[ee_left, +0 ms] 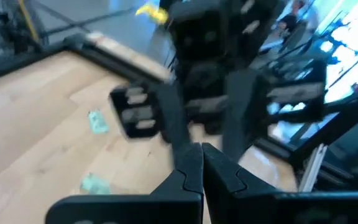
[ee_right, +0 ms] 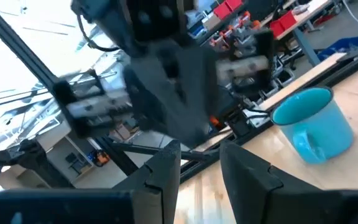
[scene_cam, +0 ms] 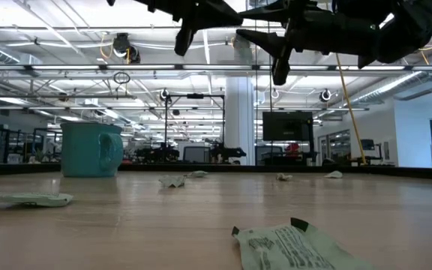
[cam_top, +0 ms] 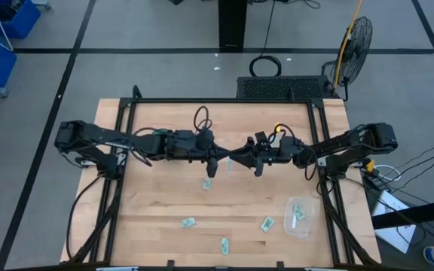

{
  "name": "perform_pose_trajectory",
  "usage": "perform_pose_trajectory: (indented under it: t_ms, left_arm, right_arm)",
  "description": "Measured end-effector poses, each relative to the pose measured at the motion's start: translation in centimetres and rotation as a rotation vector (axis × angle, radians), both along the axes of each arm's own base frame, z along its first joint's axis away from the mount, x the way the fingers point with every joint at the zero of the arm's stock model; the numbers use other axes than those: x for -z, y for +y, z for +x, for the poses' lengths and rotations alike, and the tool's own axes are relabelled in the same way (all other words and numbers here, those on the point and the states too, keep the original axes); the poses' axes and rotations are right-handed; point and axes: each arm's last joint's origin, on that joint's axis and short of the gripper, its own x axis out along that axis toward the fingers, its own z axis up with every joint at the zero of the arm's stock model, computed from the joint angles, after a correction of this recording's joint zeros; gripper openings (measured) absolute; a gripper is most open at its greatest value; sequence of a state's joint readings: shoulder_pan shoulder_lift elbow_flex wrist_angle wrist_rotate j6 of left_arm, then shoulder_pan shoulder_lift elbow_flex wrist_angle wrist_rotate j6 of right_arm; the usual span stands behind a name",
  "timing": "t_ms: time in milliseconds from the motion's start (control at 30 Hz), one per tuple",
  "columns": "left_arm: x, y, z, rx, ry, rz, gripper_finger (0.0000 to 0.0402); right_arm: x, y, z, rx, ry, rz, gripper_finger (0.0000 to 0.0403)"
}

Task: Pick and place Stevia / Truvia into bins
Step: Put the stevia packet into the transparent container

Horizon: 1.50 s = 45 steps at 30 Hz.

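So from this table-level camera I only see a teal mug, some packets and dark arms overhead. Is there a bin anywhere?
Observer: Yes. The overhead camera shows a clear tub on the right arm's side of the table, near the corner.
Operator: Anything in it yet?
Observer: At least one pale green sachet lies inside it.
Operator: And are the hands carrying anything?
Observer: Not that I can see. The wrist cameras show the left hand shut and the right hand open, with no sachet visible in either.
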State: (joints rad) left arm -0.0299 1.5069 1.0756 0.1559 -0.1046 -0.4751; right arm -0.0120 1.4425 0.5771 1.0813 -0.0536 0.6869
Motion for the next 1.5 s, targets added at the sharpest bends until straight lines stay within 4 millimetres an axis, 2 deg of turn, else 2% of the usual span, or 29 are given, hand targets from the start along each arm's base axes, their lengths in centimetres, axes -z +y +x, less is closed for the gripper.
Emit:
perform_pose_trajectory:
  t_ms: [200, 267, 400, 567, 667, 800, 867, 967, 1133, 1333, 1500]
  left_arm:
    - [-0.1, 0.5, -0.1, -0.011, 0.003, 0.019, 0.0001]
    - [-0.3, 0.7, -0.2, -0.017, -0.004, 0.02, 0.0002]
    - [-0.2, 0.8, -0.3, -0.021, 0.004, 0.009, 0.0003]
    - [-0.4, 1.1, -0.3, -0.025, -0.002, 0.02, 0.0004]
    - [-0.6, 1.4, -0.5, -0.035, -0.009, 0.019, 0.0005]
    - [-0.8, 2.0, -0.5, -0.043, -0.015, 0.017, 0.0006]
    - [-0.7, 2.2, -0.6, -0.034, -0.014, 0.003, 0.0009]
    - [-0.9, 2.3, -0.6, -0.017, -0.025, -0.019, 0.0018]
    - [-0.9, 2.3, -0.6, 0.003, -0.027, -0.026, 0.0026]
    - [-0.9, 2.2, -0.6, 0.012, -0.025, -0.025, 0.0028]
    - [-0.9, 2.5, -0.6, 0.006, -0.021, -0.023, 0.0022]
  right_arm:
    - [0.4, 0.1, 0.1, -0.007, 0.043, -0.012, 0.011]
    - [0.9, 0.2, 0.1, -0.056, 0.091, -0.015, 0.011]
    - [2.7, 1.0, -0.1, -0.181, 0.28, -0.025, 0.011]
    - [5.3, 1.2, -0.6, -0.164, 0.522, -0.16, 0.011]
    - [6.0, 1.2, 0.1, -0.162, 0.492, -0.206, 0.0118]
    - [6.4, 1.4, 3.3, -0.168, 0.432, -0.266, 0.0151]
    - [7.5, 1.5, 4.7, -0.189, 0.482, -0.341, 0.017]
    - [9.9, 1.6, 5.7, -0.22, 0.563, -0.441, 0.0192]
    - [12.8, 1.2, 5.7, -0.144, 0.683, -0.554, 0.02]
    - [13.9, 1.1, 5.8, -0.184, 0.685, -0.554, 0.0198]
    - [14.6, 1.8, 5.4, -0.204, 0.702, -0.565, 0.0197]
